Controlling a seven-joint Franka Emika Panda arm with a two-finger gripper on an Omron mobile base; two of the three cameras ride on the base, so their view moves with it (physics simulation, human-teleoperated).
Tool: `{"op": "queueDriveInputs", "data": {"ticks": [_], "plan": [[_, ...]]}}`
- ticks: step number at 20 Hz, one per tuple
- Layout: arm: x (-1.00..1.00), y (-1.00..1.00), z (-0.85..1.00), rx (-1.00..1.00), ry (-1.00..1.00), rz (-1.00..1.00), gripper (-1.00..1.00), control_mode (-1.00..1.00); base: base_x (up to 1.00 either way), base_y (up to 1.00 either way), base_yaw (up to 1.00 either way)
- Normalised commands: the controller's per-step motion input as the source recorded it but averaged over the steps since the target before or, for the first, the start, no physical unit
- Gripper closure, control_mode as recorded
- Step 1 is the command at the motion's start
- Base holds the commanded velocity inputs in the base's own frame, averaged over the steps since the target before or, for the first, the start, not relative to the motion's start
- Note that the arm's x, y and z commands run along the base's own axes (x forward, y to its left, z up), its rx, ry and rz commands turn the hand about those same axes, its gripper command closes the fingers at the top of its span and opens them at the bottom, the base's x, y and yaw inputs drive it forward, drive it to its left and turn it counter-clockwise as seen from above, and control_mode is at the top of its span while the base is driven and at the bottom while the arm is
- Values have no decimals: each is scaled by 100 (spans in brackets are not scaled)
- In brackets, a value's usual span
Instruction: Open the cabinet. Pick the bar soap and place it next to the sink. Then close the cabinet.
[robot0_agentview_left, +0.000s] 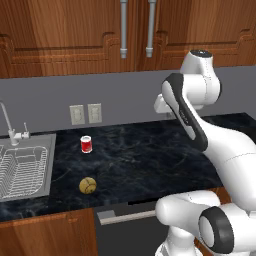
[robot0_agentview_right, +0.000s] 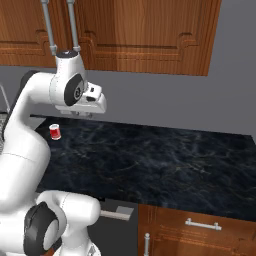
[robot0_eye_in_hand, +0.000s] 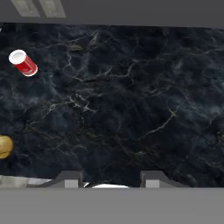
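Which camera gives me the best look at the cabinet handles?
Left base view: both handles hang side by side on the shut cabinet, lower ends clear. Right base view shows them at its top left, oblique.

A kitchen — dark marble desk (robot0_agentview_left: 150, 155), steel sink (robot0_agentview_left: 25, 170) with chrome faucet (robot0_agentview_left: 9, 125), wooden cabinet (robot0_agentview_left: 75, 35) above — wall outlets (robot0_agentview_left: 86, 114), low wooden drawers (robot0_agentview_right: 200, 230)

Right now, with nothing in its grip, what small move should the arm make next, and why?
Probably lift the tool toward the cabinet's handles. Both cabinet doors look shut, and no soap lies on the counter, where a red can and a yellow-brown ball sit. The tool points down at bare counter, fingers apart, holding nothing.
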Motion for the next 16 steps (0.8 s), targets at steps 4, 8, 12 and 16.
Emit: {"op": "queueDriveInputs", "data": {"ticks": [4,8,12,16], "plan": [[-33,0,1,0,-7,0,-100,-100,0,0,0],[-43,9,2,0,-13,0,-100,-100,0,0,0],[-25,35,4,0,-16,4,-100,-100,0,0,0],[-15,38,7,0,-23,2,-100,-100,0,0,0]]}}
